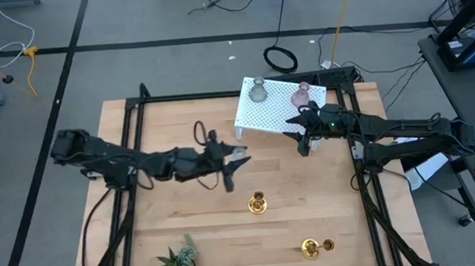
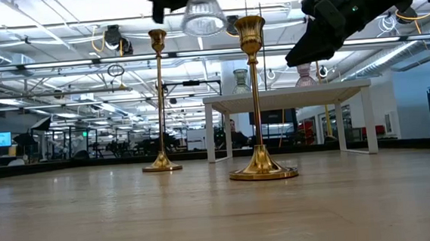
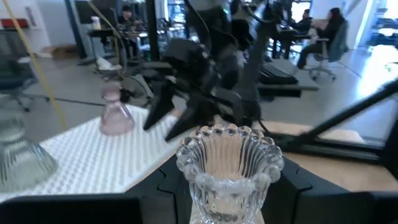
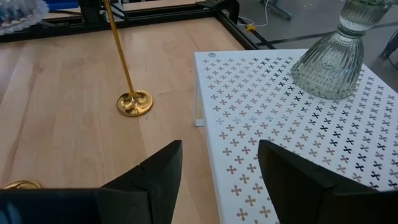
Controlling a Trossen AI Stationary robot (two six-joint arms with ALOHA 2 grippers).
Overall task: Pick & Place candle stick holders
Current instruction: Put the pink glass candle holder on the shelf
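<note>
A clear glass holder (image 3: 229,171) was held in the left gripper (image 1: 229,161), clamped between its two dark fingers and lifted above the middle of the wooden table (image 1: 194,230). Its frilly cup was seen pointing up in the left wrist view.

The right gripper (image 1: 303,136) was held empty, with its fingers (image 4: 155,180) spread apart, over the near edge of the white rack (image 1: 262,118). Two glass holders were already stood on that rack: a grey-green one (image 1: 257,90) and a pink one (image 1: 302,95).

Two gold holders (image 1: 258,203) were seen standing on the table, one near the middle and the other (image 1: 310,247) nearer the front edge. A little green plant (image 1: 178,261) was set at the front corner.

The glass holder was judged to be hard, smooth and easy to break, and a bit heavy for its size. It could slip, so it was best gripped low, round the narrow waist under the cup, and set down softly. The gold ones looked tall and tippy, so they were best held by the thin stem, low down near the round foot.
</note>
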